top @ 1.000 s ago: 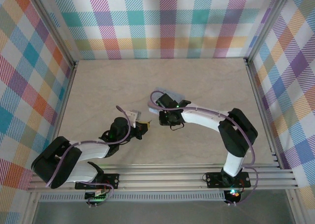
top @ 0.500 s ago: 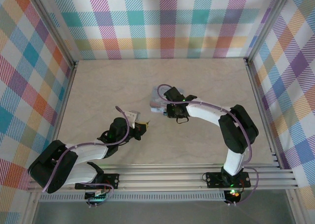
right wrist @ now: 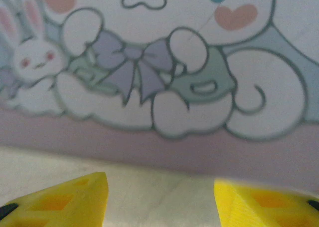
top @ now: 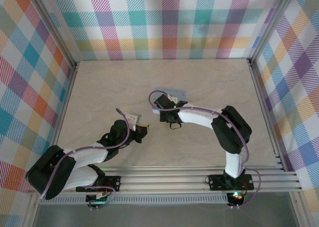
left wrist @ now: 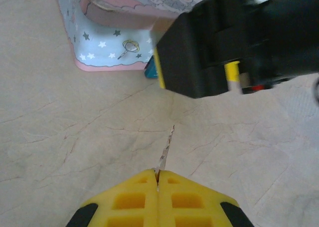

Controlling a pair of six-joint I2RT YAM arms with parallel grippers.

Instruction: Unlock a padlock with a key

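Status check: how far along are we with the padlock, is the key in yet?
Done: the key is pinched in the shut left gripper, tip aimed toward the padlock. In hand: the open right gripper sits at the box's printed face, not closed on it. Left: bare table separates key tip from lock, so inserting and turning remain.

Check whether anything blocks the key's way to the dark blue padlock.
Bare table lies between the key, pinched in the left gripper, and the padlock. But the black body of the open right gripper hangs right against the dark blue padlock, crowding it from one side.
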